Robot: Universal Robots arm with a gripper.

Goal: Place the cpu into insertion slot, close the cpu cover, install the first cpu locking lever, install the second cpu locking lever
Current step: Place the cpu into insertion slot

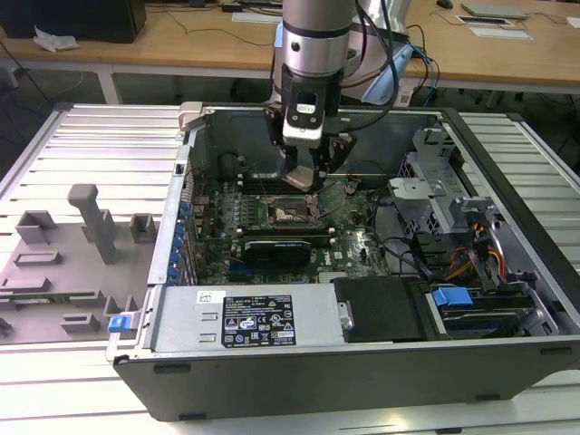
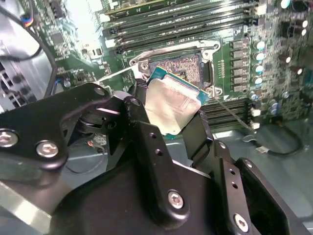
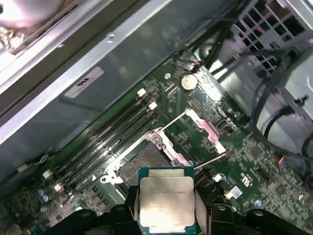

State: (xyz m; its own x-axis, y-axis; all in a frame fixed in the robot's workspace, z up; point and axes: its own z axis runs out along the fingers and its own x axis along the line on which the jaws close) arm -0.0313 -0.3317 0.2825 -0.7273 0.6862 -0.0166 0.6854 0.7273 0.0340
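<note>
One pincer (image 1: 308, 186) hangs inside the open computer case (image 1: 317, 381), which lies on the slatted worktop (image 1: 91, 136). It is clenched on the single cpu (image 3: 165, 198). Its two black fingers (image 2: 198, 139) press on opposite edges of the chip, whose silvery top shows in both wrist views. The cpu hangs tilted just above one bare socket (image 3: 142, 164) and is not seated in it. One cpu cover (image 3: 210, 132) stands swung up from the socket's edge. Two thin metal levers (image 2: 230, 112) reach out from the socket's corners. One round coin cell (image 3: 189, 81) sits beyond the socket, past the cover. One long black card (image 1: 281, 245) lies near the socket.
</note>
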